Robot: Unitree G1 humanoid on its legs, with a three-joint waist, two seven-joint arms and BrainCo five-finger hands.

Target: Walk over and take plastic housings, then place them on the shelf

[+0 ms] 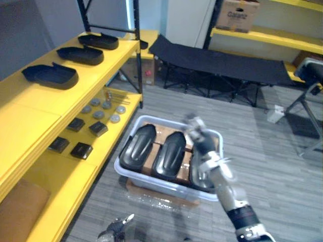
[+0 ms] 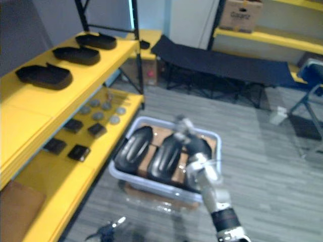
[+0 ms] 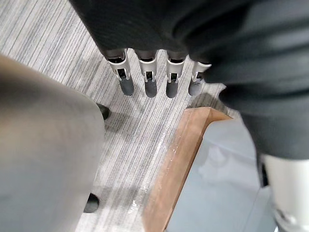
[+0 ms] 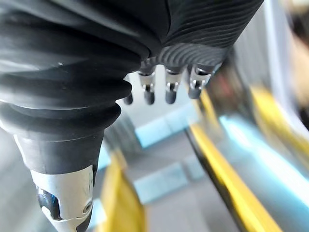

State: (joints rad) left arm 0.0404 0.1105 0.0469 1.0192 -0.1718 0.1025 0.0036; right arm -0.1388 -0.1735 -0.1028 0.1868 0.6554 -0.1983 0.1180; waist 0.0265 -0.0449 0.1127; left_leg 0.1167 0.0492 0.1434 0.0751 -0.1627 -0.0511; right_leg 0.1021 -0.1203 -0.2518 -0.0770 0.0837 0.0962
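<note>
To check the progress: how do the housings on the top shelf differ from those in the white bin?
The shelf housings lie spaced in a row on the top shelf, seemingly hollow side up and matt. The bin housings sit packed side by side in the white bin, domed side up and glossy. Both are dark, elongated shells.

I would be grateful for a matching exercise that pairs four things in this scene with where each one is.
Things:
1. grey discs
2. cardboard box
3. right hand
4. white bin

Places:
A. on the floor
B. raised above the housings in the bin
C. on the lower yellow shelf
D. high up on the far shelf

Pairs: 1-C; 2-D; 3-B; 4-A
</note>
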